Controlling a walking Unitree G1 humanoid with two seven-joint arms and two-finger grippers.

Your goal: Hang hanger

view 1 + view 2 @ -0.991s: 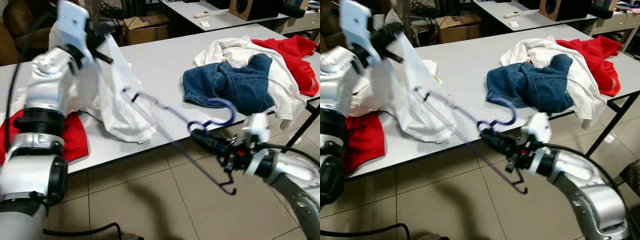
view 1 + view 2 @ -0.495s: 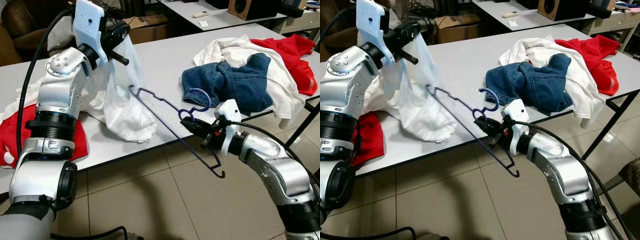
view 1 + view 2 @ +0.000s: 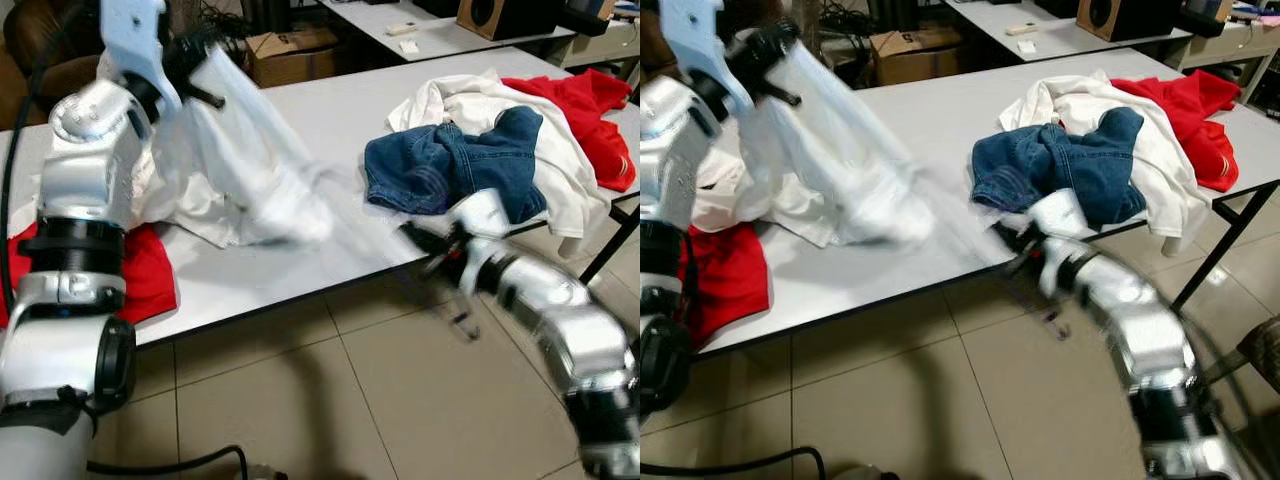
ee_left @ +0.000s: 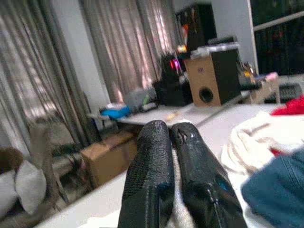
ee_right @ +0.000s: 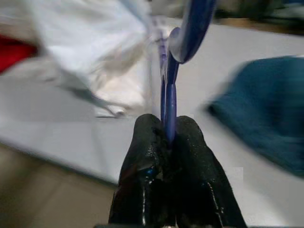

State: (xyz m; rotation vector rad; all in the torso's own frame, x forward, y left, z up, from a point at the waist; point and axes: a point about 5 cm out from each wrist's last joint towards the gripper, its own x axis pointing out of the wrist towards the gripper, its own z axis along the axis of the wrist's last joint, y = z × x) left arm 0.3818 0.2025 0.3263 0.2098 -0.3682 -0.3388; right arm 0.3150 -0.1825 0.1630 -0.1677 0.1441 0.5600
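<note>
While my right gripper (image 5: 167,137) sits low at the near table edge, its two black fingers are pressed together on the thin blue hanger (image 5: 170,90), gripping the wire just below the hook. In the head views my right arm is smeared with blur, so the hanger's frame is hard to trace there; I judge it reaches from my right gripper toward the white shirt (image 3: 245,175). This hanger looks light, stiff and springy, and the smooth wire could twist between my pads, so holding it near the hook's neck seems the soundest place. Farther up, my left gripper (image 4: 172,142) is raised above the table (image 3: 330,110), fingers closed on a fold of that white shirt, which hangs limp and will sag and slide. Beyond lie blue jeans (image 3: 450,165) among white and red clothes (image 3: 590,110).
</note>
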